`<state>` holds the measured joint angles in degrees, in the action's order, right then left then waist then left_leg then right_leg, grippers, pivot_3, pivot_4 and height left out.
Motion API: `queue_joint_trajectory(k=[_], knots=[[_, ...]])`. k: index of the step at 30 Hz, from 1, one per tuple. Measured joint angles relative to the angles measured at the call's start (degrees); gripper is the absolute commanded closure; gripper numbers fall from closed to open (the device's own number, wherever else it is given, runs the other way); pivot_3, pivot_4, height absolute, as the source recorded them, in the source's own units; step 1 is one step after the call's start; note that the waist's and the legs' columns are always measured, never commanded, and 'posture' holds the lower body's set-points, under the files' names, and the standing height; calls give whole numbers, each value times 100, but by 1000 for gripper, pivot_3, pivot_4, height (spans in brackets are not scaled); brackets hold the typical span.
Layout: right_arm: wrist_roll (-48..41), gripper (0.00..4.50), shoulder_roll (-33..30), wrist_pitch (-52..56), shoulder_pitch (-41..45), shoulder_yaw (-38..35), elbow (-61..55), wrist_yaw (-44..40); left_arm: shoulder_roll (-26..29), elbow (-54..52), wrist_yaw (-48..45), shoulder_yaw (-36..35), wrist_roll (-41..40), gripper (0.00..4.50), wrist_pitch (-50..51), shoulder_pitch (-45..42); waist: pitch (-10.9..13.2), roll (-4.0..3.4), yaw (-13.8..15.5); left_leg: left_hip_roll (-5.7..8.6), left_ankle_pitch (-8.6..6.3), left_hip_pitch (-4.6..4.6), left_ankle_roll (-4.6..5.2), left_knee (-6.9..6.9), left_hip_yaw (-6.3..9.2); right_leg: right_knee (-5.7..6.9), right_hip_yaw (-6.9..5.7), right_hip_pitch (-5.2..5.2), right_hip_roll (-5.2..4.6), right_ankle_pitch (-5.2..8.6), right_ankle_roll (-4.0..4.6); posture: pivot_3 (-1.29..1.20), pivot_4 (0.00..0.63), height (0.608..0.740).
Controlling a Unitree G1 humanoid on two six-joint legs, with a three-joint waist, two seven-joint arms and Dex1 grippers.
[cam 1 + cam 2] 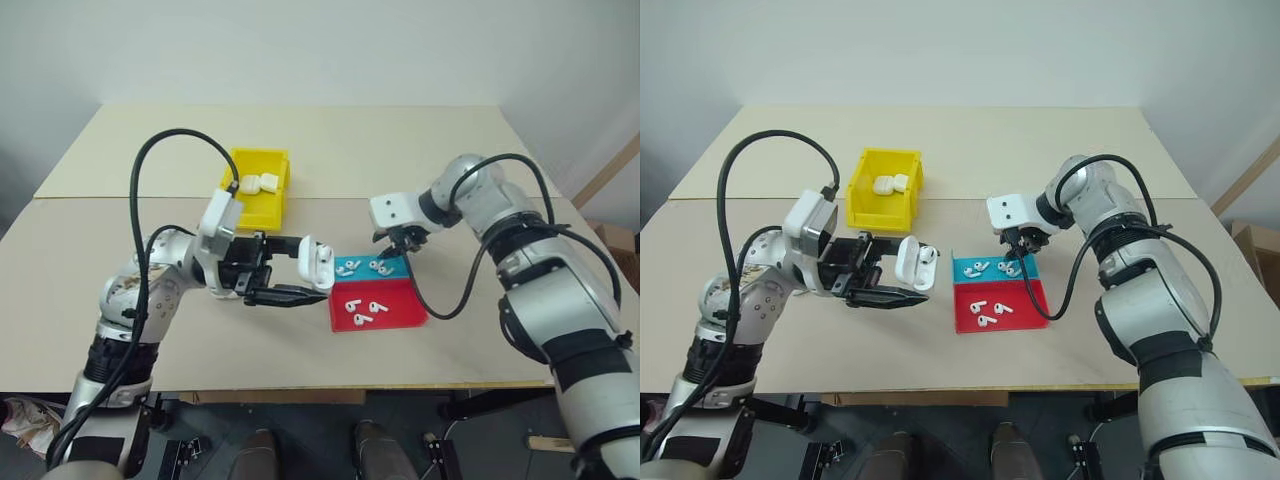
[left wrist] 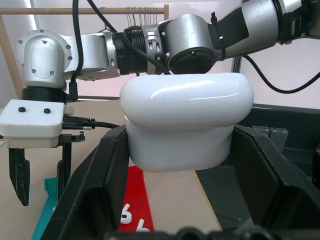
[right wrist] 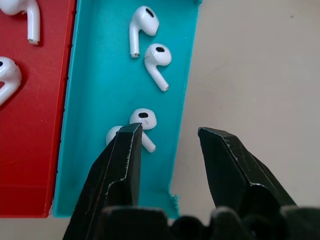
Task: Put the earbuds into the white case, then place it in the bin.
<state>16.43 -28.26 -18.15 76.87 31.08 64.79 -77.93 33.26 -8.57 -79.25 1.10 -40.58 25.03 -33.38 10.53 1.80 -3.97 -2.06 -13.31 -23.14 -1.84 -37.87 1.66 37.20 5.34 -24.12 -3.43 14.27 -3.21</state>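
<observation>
Earbuds (image 3: 144,119), tiny, light, slick plastic, lie in blue tray (image 1: 350,267) under right gripper (image 3: 170,135) with jaws part-open, best pinched across the bulb; left gripper (image 1: 300,275) at 9 o'clock clamps open white case (image 1: 316,263); bin (image 1: 258,188) at 11.

Lighting: even, diffuse, moderately bright indoor light from overhead. Shadows: soft, short, under the arms on the table (image 1: 330,150); darker floor along the bottom of the head frames. Glare: broad sheen on the white case (image 2: 186,116); highlights on silver arm shells. Focus: head views slightly soft overall; near black fingers (image 3: 120,175) blurred at the wrist frames' bottom. Background wall pale, dimmer toward upper corners.
</observation>
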Motion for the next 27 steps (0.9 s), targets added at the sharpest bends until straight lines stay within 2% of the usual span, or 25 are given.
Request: queue_joint_trajectory(k=[13, 27], knots=[[711, 2376, 339, -330, 15, 11, 368, 425, 65, -81, 99, -13, -21, 1733, 29, 10, 0, -2, -6, 0, 1, 0, -2, 1, 2, 2, 0, 0, 1, 0, 0, 0, 150, 740], [765, 2376, 488, -360, -50, -24, 450, 435, 106, -174, 162, -18, -30, 1733, 32, 49, 0, -2, -12, 0, 1, 3, -2, 1, 3, 4, 0, 1, 1, 0, 0, 0, 150, 740]])
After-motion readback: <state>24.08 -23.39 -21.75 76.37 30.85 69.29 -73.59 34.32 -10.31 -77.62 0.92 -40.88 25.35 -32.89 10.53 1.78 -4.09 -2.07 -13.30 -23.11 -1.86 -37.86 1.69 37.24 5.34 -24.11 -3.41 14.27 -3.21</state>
